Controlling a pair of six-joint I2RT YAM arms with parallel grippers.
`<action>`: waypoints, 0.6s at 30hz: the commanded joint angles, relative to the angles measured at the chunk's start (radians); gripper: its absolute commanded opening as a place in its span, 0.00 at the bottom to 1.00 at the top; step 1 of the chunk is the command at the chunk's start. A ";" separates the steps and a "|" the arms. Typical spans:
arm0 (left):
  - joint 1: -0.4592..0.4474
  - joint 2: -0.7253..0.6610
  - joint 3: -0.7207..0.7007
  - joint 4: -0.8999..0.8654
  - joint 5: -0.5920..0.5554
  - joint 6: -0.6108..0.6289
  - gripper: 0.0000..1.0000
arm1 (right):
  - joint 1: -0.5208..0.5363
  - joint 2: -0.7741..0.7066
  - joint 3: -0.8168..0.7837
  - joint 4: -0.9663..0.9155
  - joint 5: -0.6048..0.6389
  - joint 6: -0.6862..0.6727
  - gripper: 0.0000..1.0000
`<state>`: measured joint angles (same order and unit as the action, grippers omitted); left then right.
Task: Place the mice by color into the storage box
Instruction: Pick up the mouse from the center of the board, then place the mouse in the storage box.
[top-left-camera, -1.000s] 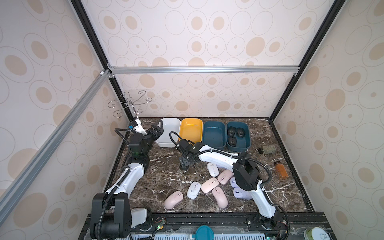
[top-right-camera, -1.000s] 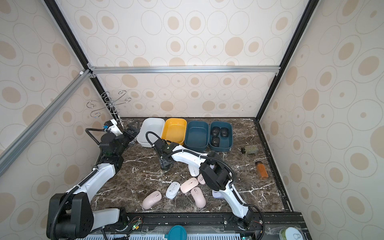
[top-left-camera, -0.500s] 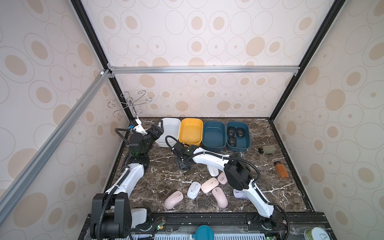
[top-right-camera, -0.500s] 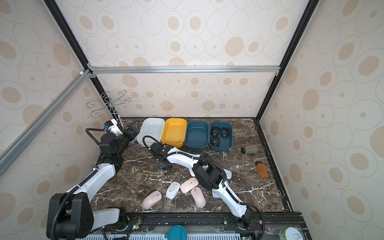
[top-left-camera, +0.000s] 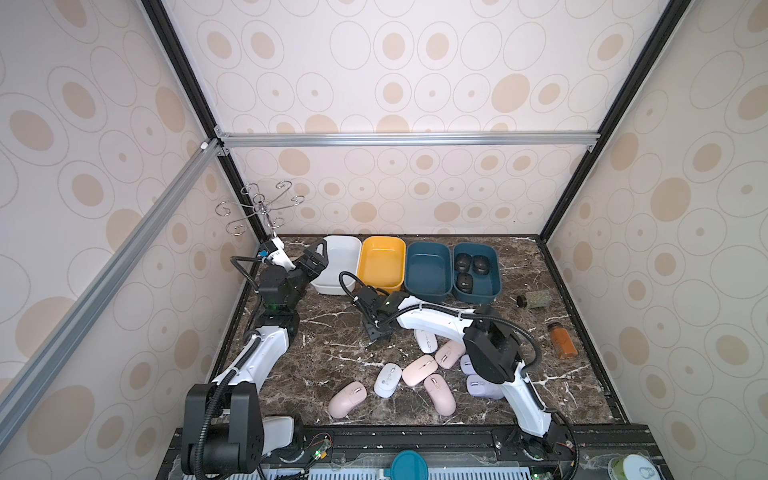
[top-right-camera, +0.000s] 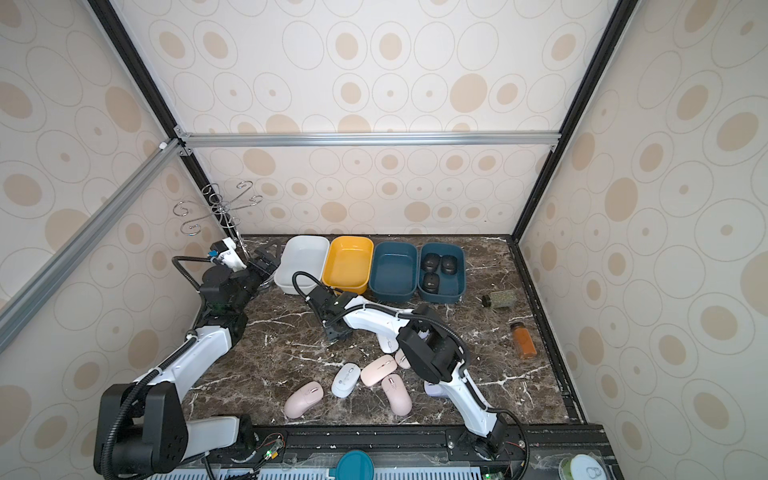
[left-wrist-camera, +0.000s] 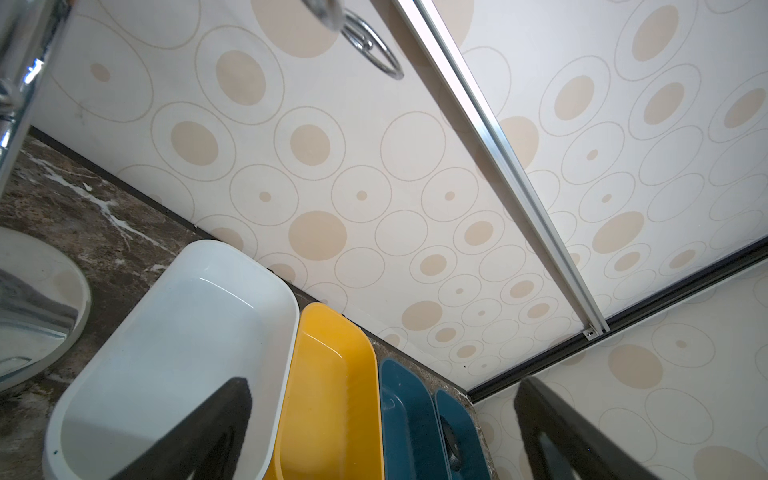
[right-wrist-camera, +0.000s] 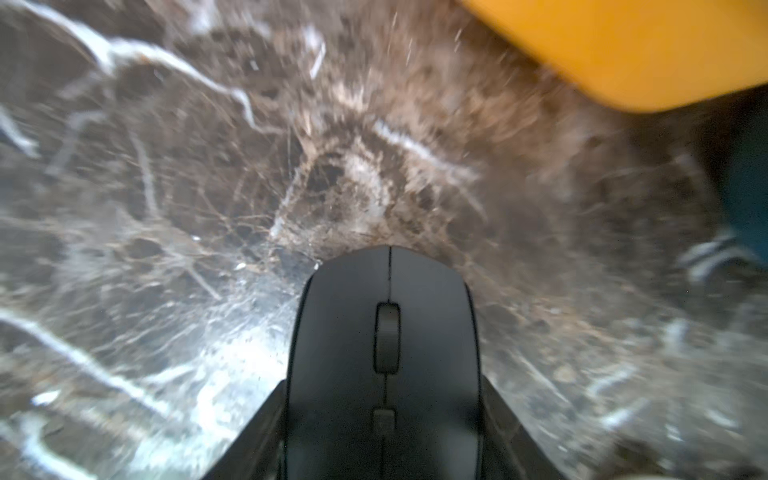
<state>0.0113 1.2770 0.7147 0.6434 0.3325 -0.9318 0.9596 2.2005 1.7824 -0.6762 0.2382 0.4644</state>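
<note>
A: Biggest first. The counter?
B: Dark veined marble. Four bins in a row along its back edge: white bin, yellow bin, empty teal bin, then the last teal bin nearest the back right corner, with three black mice inside.
A: Arms?
B: Left gripper is raised by the back left corner, just beside the white bin. Jaws spread wide, nothing between them. Right gripper points down in front of the yellow bin, left of counter centre.
A: Holding anything?
B: Wrist view: fingers pressed to both flanks of a black mouse, wheel up. Gripped. Lifted or resting on the marble, cannot tell.
A: Loose mice?
B: Cluster toward the front edge, centre to right: four pink mice, two white mice, lavender mice partly hidden behind the right arm.
A: Small stuff?
B: Orange jar, and a green jar on its side, both near the right edge.
</note>
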 joint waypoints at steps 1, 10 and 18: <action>0.004 0.015 0.006 0.047 0.034 -0.027 1.00 | -0.045 -0.149 -0.025 0.012 0.089 -0.061 0.53; -0.078 0.060 0.014 0.065 0.074 -0.032 1.00 | -0.315 -0.323 -0.203 0.086 0.214 -0.189 0.53; -0.197 0.112 0.034 0.068 0.114 -0.012 1.00 | -0.588 -0.261 -0.258 0.168 0.191 -0.234 0.52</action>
<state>-0.1524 1.3743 0.7151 0.6811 0.4110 -0.9504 0.4091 1.9129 1.5288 -0.5507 0.4141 0.2737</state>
